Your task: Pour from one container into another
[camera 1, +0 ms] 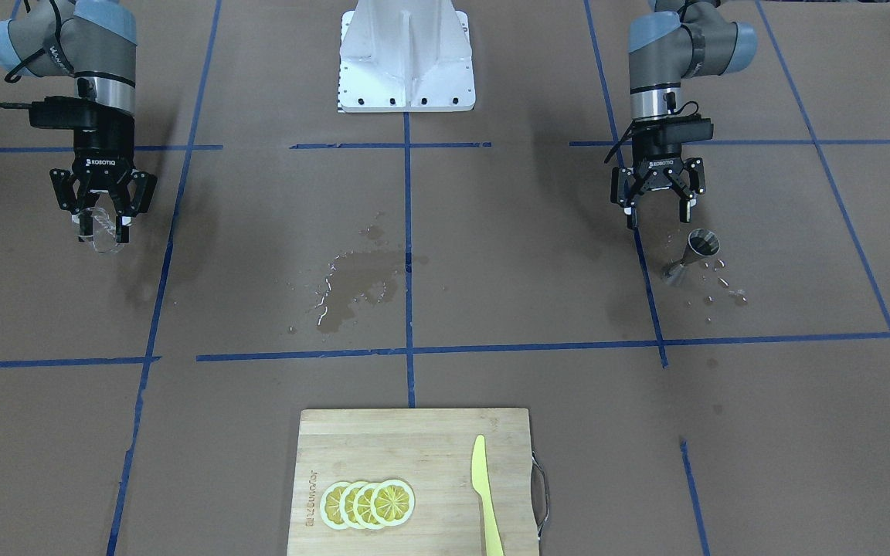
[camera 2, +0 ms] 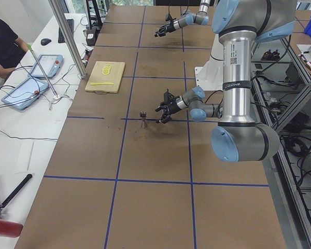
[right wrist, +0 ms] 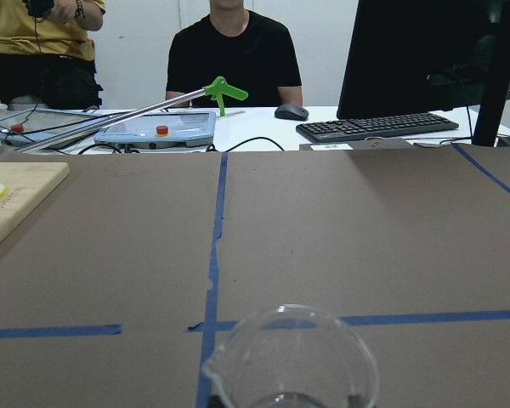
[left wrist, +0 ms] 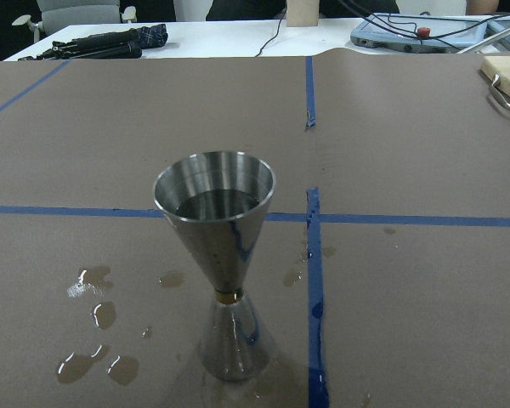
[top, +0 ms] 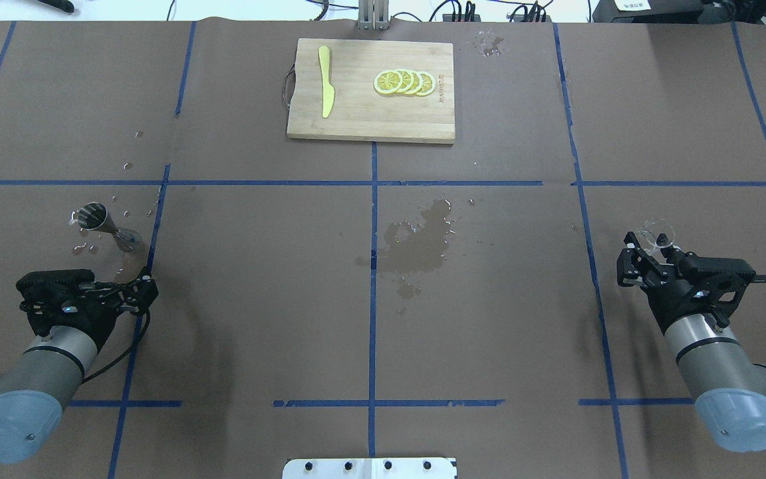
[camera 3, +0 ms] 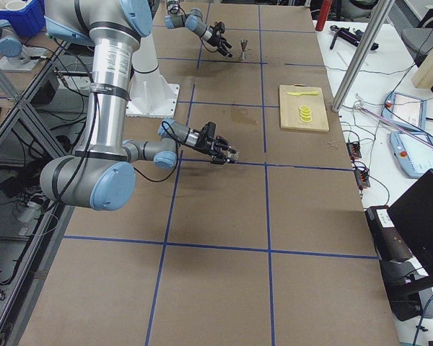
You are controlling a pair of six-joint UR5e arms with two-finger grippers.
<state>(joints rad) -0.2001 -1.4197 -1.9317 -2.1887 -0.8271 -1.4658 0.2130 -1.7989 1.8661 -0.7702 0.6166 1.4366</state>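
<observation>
Tabletop (camera 1: 491, 232) wet; right gripper (camera 1: 103, 229) grips faint beaker (right wrist: 293, 357) (base cropped), left gripper (camera 1: 657, 218) agape, empty

Cannot see the glass beaker (right wrist: 291, 361) below its rim, cropped by the right wrist view's bottom edge, nor any liquid level in it; likewise lost past the front-facing view's bottom edge, the far ends of cutting board (camera 1: 414, 448) and yellow knife (camera 1: 485, 494).

Steel jigger (left wrist: 217, 255) stands upright near the tabletop's left end, liquid inside; clear spouted beaker (right wrist: 293, 357) upright in the right gripper (camera 1: 103, 230).
</observation>
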